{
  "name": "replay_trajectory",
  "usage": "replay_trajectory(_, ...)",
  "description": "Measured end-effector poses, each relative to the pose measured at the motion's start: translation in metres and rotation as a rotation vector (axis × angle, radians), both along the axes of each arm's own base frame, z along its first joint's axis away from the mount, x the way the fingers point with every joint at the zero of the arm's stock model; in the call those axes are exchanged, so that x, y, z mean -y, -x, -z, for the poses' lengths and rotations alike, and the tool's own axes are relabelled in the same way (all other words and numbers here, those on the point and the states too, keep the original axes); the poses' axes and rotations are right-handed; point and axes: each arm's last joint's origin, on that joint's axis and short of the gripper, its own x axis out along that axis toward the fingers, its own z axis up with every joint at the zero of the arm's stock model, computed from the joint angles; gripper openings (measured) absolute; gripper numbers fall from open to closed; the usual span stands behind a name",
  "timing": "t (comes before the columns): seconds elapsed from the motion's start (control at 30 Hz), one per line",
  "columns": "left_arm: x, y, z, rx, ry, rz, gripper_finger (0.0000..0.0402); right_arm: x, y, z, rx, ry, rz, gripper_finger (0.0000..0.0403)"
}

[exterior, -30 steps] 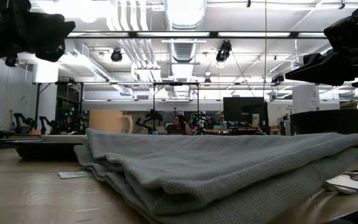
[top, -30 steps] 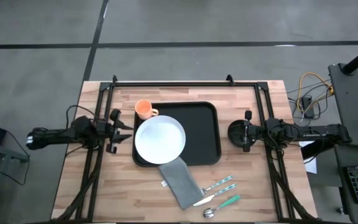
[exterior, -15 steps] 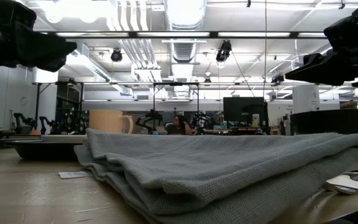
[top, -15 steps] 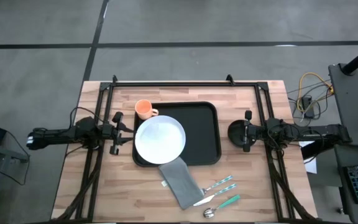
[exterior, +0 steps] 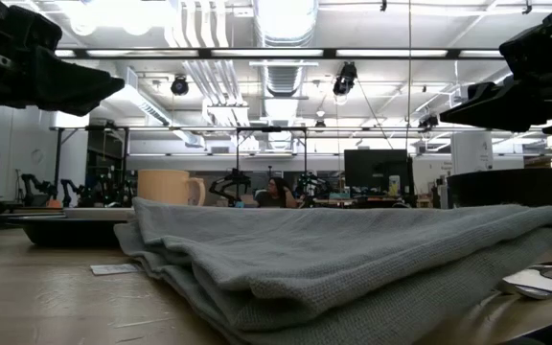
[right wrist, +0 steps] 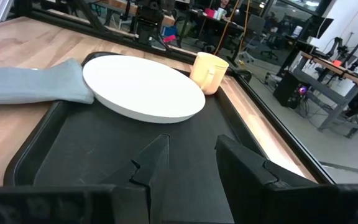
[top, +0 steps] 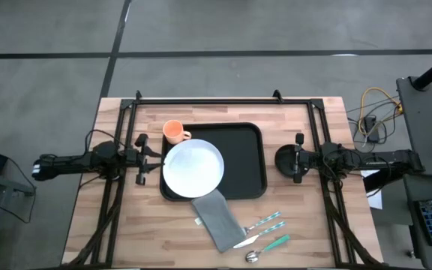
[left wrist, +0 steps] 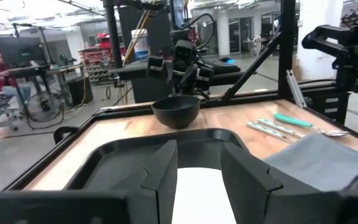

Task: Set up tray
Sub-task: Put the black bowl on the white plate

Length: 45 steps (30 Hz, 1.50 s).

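The black tray [top: 242, 161] lies mid-table. A white plate [top: 193, 167] rests on the tray's left part and reaches its left rim. An orange cup [top: 174, 132] stands in the tray's far left corner. A grey napkin [top: 217, 217] lies at the tray's near edge, one end against the plate. My left gripper [top: 150, 156] is open and level, just left of the plate; in the left wrist view the plate [left wrist: 201, 186] shows between its fingers. My right gripper [top: 297, 158] is open by a black bowl [top: 285, 158], right of the tray.
Cutlery [top: 265, 232] lies on the wood right of the napkin, near the table's near edge. A black frame [top: 216, 100] runs along the far edge and down both sides. In the low view the napkin [exterior: 353, 259] fills the foreground. Bare wood shows near left.
My left gripper has moved a short way down and turned a little. Plate, tray, cup and napkin have kept their places.
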Motion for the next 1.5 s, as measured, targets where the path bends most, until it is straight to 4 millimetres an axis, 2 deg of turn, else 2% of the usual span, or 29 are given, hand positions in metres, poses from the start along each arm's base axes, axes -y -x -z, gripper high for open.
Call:
replay_trajectory(0.83, 0.0, -0.006, 0.009, -0.106, 0.007, 0.0, 0.0105, 0.0, 0.0, 0.0, 0.0, 0.0, 0.0, 0.0123)
replay_trajectory(1.5, 0.0, 0.001, -0.004, 0.054, 0.022, 0.001, 0.0105, 0.0, 0.0, 0.0, -0.001, 0.0, 0.0, 0.0123)
